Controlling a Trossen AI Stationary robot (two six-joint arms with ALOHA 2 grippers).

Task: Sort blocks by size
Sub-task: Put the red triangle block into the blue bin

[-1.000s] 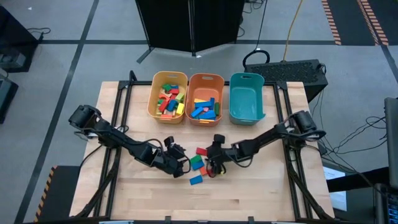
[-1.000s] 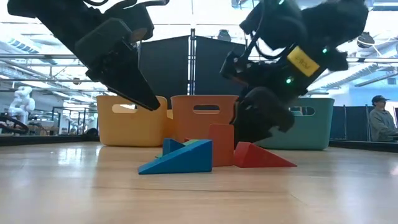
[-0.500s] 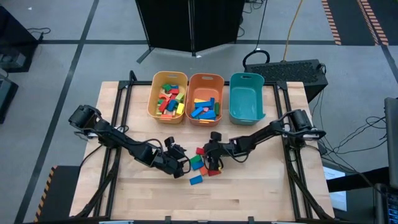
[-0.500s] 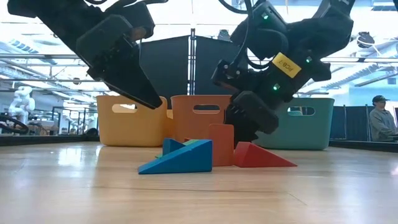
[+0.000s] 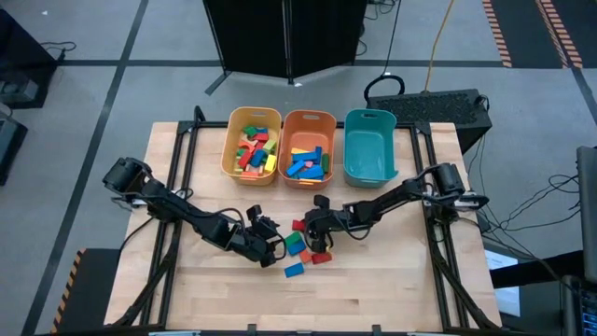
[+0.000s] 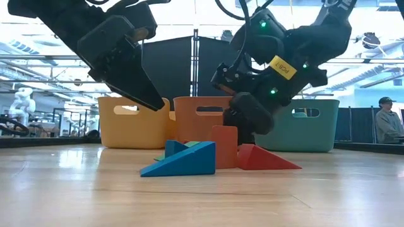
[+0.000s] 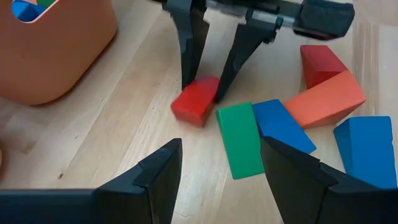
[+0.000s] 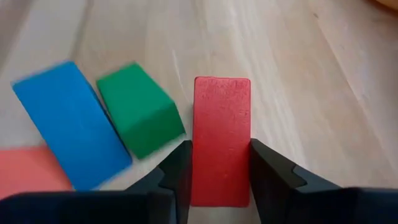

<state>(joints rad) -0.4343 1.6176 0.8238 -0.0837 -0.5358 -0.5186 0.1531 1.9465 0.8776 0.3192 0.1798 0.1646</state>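
While your left arm just hangs over the tabletop (image 5: 373, 299) with its fingers spread and nothing between them, the right gripper (image 7: 208, 68) is down at the loose pile in the middle. Its fingers (image 8: 177, 171) sit tight against both long sides of a red block (image 8: 221, 134), so you've got it pinched, and it's just coming off the surface.

Left gripper (image 5: 270, 247) hovers just beside that pile, on its left side.

Right next to the red block you've got a green block (image 7: 238, 138), then a blue one (image 7: 280, 124), an orange wedge (image 7: 326, 99), another red piece (image 7: 320, 61) and a second blue wedge (image 7: 367, 146), all bunched close together.

Up at the far edge, the yellow bin (image 5: 252, 145) and the orange bin (image 5: 308, 147) both hold a jumble of coloured blocks, and the teal bin (image 5: 370, 145) stands beside them.
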